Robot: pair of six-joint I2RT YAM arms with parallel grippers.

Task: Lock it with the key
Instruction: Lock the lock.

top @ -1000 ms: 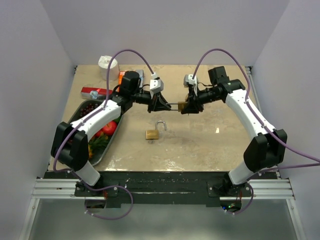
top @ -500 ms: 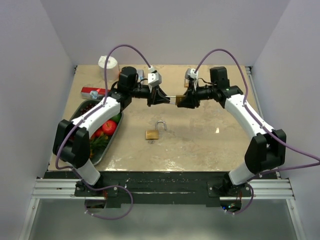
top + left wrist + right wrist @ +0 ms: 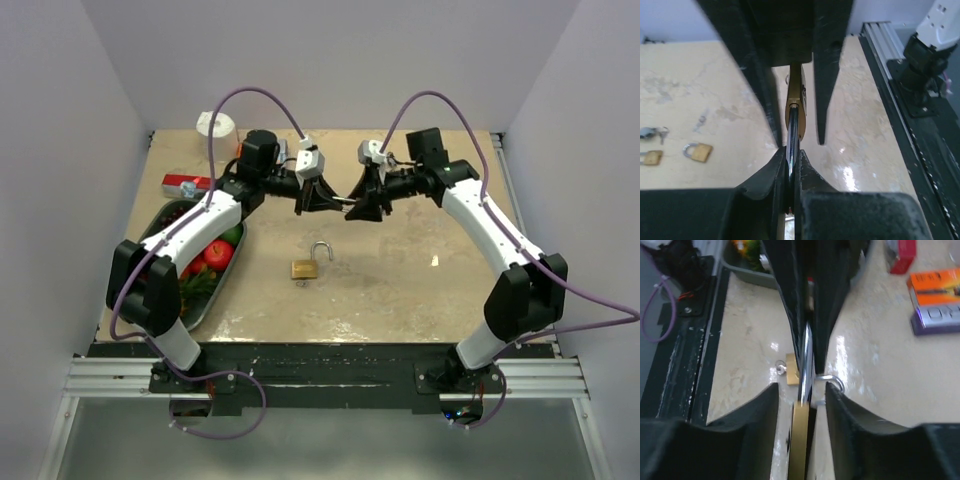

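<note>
Top view, upper centre: two grippers face each other, tip to tip. Left gripper (image 3: 791, 152) is pressed tight on the steel shackle of one held padlock (image 3: 795, 95). Right gripper (image 3: 802, 387) has its jaws spread either side of the brass body, with table showing in the gap.

Second padlock (image 3: 310, 262) lies on the table just below them, shackle open.

Left wrist view, left edge: a third padlock (image 3: 700, 151), one brass block (image 3: 651, 157) cut by the frame, and keys (image 3: 651, 132) just above it.

Looks down from high behind the near edge; sits close on each wrist, facing inward, sharing the padlock (image 3: 796, 92)
</note>
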